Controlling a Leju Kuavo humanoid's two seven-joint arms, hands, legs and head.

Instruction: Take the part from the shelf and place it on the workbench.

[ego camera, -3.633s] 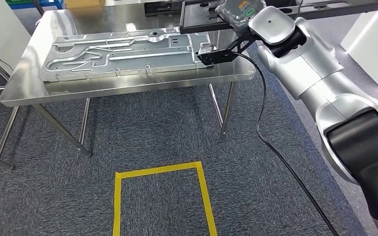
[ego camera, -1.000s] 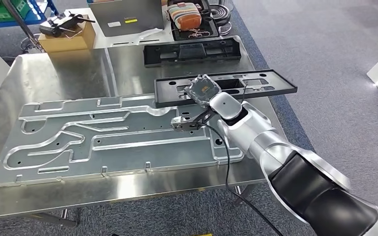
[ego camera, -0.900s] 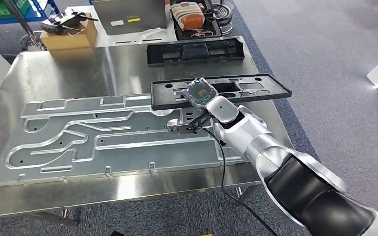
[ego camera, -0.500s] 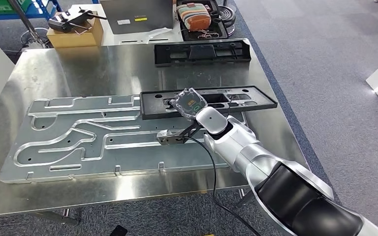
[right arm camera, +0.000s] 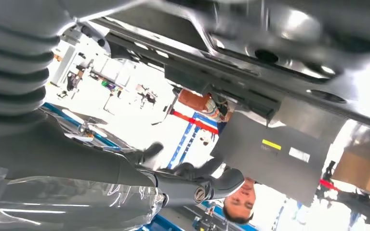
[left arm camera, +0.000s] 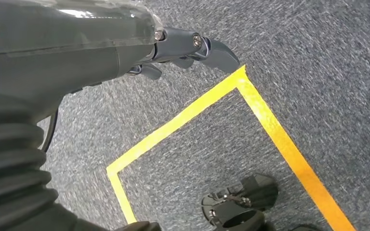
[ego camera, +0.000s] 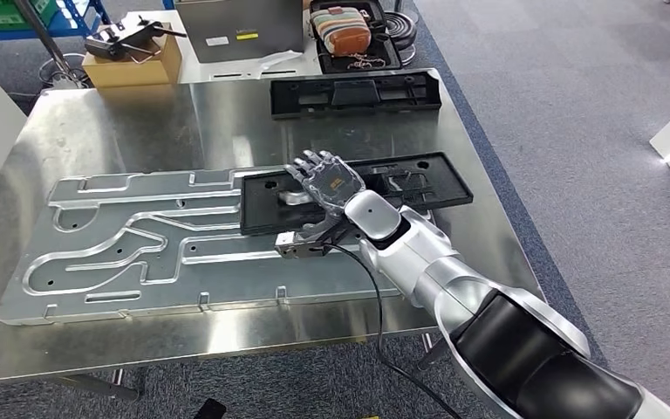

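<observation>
- Head view: the right hand (ego camera: 327, 181) is up over the table (ego camera: 122, 140) with its fingers spread apart and nothing in them.
- The black part (ego camera: 419, 182), long and flat, lies under and beyond that hand, resting across the far right end of the big grey metal plate (ego camera: 140, 249) that covers much of the table.
- Whether the fingertips touch the part cannot be told from here.
- A second black part (ego camera: 355, 92) lies at the far edge of the table, well apart from the first.
- Past the table, a black tray (ego camera: 392, 48) holds a striped pouch (ego camera: 342, 25); to the left a cardboard box (ego camera: 133, 61) carries a dark device (ego camera: 122, 35) on top, and a grey panel (ego camera: 240, 26) stands between box and tray.
- Left wrist view: the left hand (left arm camera: 164, 48) hangs over blue-grey carpet (left arm camera: 318, 62) marked with yellow tape (left arm camera: 265, 120); its dark fingers look loosely curled with nothing in them, though how far they are closed I cannot tell.
- Right wrist view: the right hand's dark fingers (right arm camera: 207, 185) stretch out apart, gripping nothing, with the dark edge of the part (right arm camera: 192, 45) close by, blurred.
</observation>
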